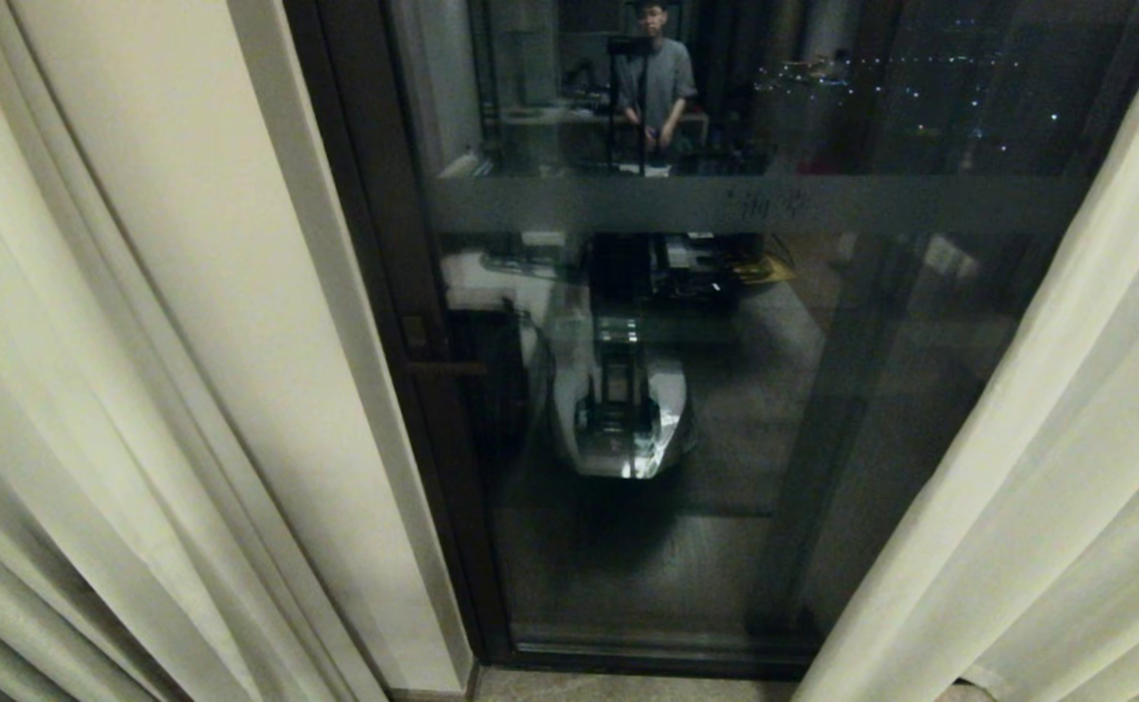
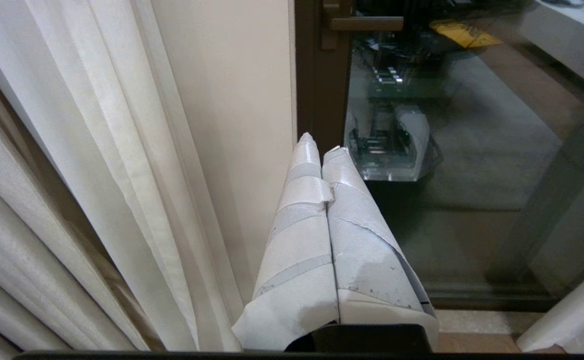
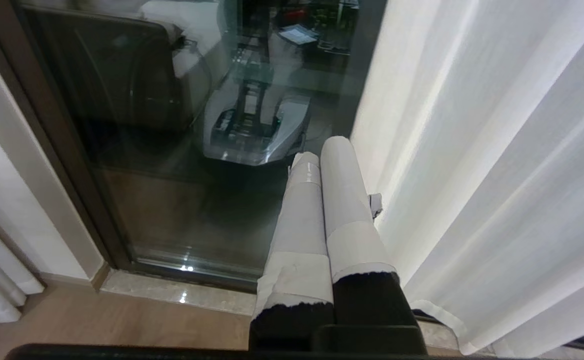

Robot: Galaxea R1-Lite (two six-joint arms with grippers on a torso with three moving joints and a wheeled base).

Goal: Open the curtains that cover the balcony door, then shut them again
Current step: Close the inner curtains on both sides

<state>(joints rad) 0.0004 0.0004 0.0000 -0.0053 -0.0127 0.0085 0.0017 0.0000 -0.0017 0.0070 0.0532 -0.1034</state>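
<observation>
Before the balcony door (image 1: 726,390), both grippers hang parked, neither showing in the head view. Left gripper (image 2: 320,145): tape-wrapped fingers (image 2: 302,235) pressed together, holding nothing, tips pointing toward the door's dark frame (image 2: 317,90) beside a strip of cream wall (image 2: 232,125). Right gripper (image 3: 322,150): wrapped fingers (image 3: 344,200) likewise pressed together and empty, pointing at the glass just beside the right curtain panel; whether it touches the fabric cannot be told. Curtains (image 1: 72,390) stand drawn apart, one panel at each edge of the door, leaving the glass and its frosted band (image 1: 755,203) uncovered. Reflections in the glass show the robot's base (image 1: 623,409) and a person (image 1: 655,83) standing behind
</observation>
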